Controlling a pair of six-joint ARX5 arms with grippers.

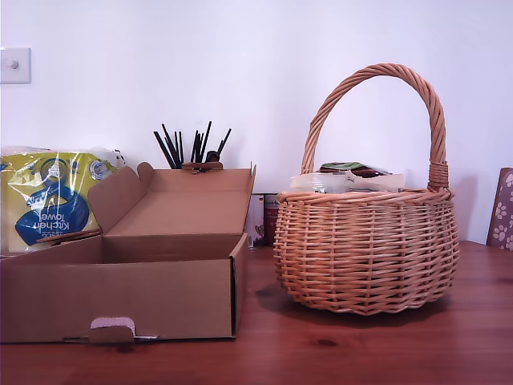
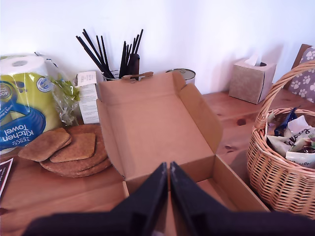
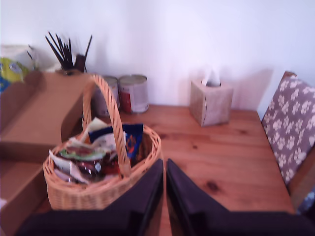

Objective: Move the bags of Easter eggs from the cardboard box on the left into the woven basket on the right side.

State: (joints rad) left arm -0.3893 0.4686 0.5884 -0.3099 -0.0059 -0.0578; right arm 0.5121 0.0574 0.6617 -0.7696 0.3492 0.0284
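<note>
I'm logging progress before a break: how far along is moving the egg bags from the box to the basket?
It looks nearly done. Several bags sit piled in the woven basket. The part of the cardboard box that shows still holds a pale one. My first gripper and my second gripper are shut and hold nothing. I see at least one bag left.

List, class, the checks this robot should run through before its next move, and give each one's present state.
1. Lid of the cardboard box open: ok.
2. Box emptied: not yet; a pale bag shows near the front, and my first hand hides the rest.
3. Some bags of Easter eggs in the woven basket: ok, several lie inside.
4. Basket upright: ok.
5. Nothing in my first hand: ok, shut and bare.
6. Nothing in my second hand: ok, shut and bare.
</note>
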